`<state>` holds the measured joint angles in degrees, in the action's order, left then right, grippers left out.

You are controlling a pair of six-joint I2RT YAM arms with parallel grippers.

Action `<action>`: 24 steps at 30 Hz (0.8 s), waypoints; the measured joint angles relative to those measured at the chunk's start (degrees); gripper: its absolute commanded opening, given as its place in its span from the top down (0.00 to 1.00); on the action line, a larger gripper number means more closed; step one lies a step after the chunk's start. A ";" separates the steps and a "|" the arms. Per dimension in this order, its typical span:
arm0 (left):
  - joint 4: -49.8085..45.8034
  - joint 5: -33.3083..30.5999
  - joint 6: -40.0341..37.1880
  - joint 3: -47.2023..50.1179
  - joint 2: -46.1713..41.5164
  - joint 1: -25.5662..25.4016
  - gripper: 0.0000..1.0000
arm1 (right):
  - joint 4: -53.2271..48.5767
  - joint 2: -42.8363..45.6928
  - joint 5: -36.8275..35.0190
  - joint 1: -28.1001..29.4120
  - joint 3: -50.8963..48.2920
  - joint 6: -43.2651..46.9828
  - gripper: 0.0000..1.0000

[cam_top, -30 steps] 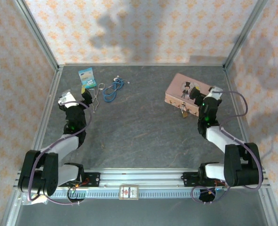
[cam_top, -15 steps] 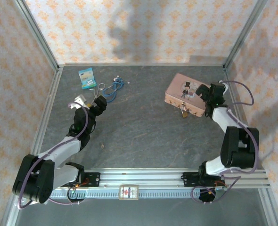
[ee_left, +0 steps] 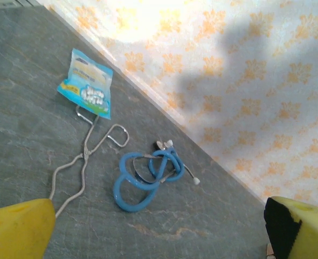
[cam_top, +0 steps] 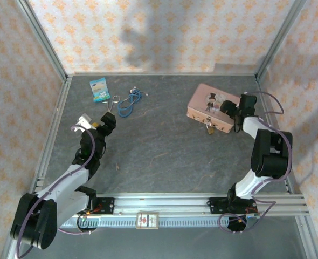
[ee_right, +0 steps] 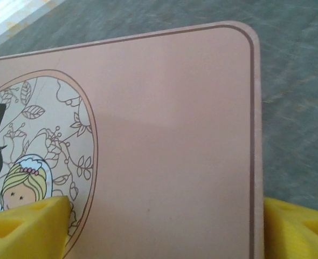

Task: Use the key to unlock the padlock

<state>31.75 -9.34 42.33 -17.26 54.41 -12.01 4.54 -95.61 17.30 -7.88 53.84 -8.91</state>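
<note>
Brass padlock (cam_top: pixel 209 128): against near side of pink tin (cam_top: pixel 202 105).
Right gripper (cam_top: pixel 230 108): closing, still empty, astride tin's right edge.
Left gripper (cam_top: pixel 106 122): wide open, empty, near blue tubing (ee_left: pixel 143 181).

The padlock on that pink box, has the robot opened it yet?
Nothing looks done: the padlock hangs from the pink tin. In hand: right jaws straddle its right edge, closing, left jaws open and empty. Left: picking up a key and turning it.

My right gripper (cam_top: pixel 232 109) has come down to the pink tin's right edge; my left gripper (cam_top: pixel 107 123) has shifted rightward, then eased back a little.
</note>
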 measured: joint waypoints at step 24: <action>-7.28 -4.22 -1.81 1.70 -4.98 0.15 0.01 | -2.60 -8.81 7.32 22.86 11.23 8.59 0.20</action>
<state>24.47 -13.56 40.51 -15.55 49.43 -11.86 1.93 -104.42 24.62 14.98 65.08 -0.32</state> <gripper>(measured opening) 0.990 0.771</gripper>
